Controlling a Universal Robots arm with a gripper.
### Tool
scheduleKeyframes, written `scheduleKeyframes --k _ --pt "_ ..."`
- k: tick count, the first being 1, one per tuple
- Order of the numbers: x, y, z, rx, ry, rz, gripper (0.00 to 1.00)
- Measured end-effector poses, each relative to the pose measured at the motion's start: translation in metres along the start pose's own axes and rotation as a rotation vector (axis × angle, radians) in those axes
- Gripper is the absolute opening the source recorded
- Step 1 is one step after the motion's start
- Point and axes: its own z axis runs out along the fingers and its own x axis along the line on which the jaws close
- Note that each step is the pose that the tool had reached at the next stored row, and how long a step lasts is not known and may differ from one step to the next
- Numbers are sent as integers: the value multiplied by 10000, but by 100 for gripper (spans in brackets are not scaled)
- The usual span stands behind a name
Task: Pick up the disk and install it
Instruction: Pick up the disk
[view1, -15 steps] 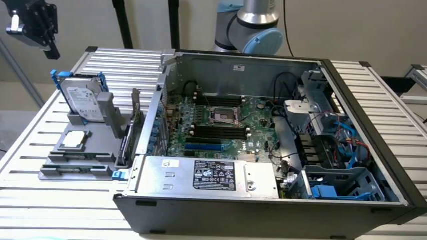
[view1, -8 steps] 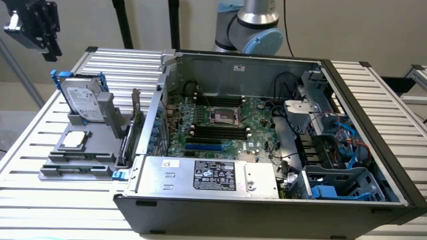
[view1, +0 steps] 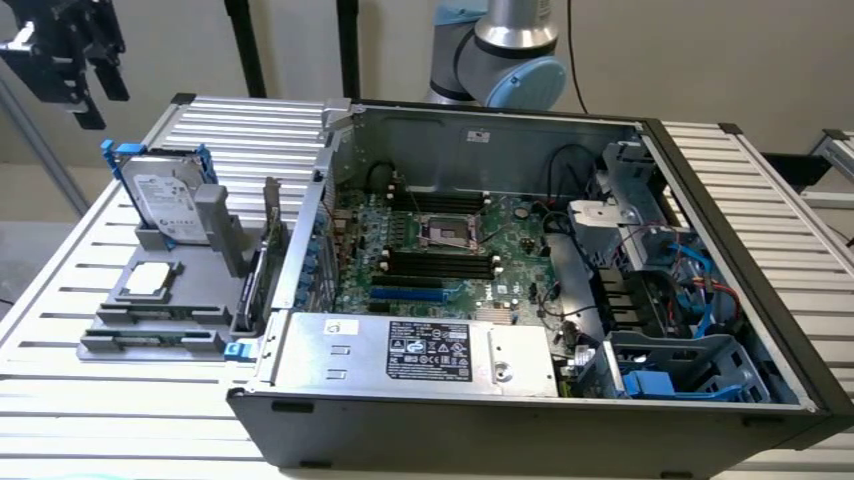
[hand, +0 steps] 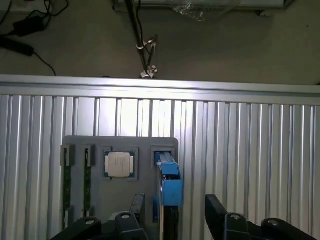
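A work table (view1: 67, 290) of ribbed aluminium slats is seen, with its grooves running in parallel. Light is thrown back brightly from the slats in the wrist view, most strongly along the table's edge rail (hand: 160, 85). Behind the table in the exterior view, a plain pale wall (view1: 721, 60) is shown, crossed by two dark upright poles (view1: 247, 45). Beyond the table's edge, a dull grey-brown floor (hand: 240, 55) is visible, on which black cables (hand: 25, 25) are laid loosely. A thin dark stand (hand: 142, 42) is set on that floor.
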Motion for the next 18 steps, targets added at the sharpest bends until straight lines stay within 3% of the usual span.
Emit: scheduleKeyframes --k 2,18 --pt "0 0 15 2 -1 -1 65" --pt "5 -27 303 0 0 0 65"
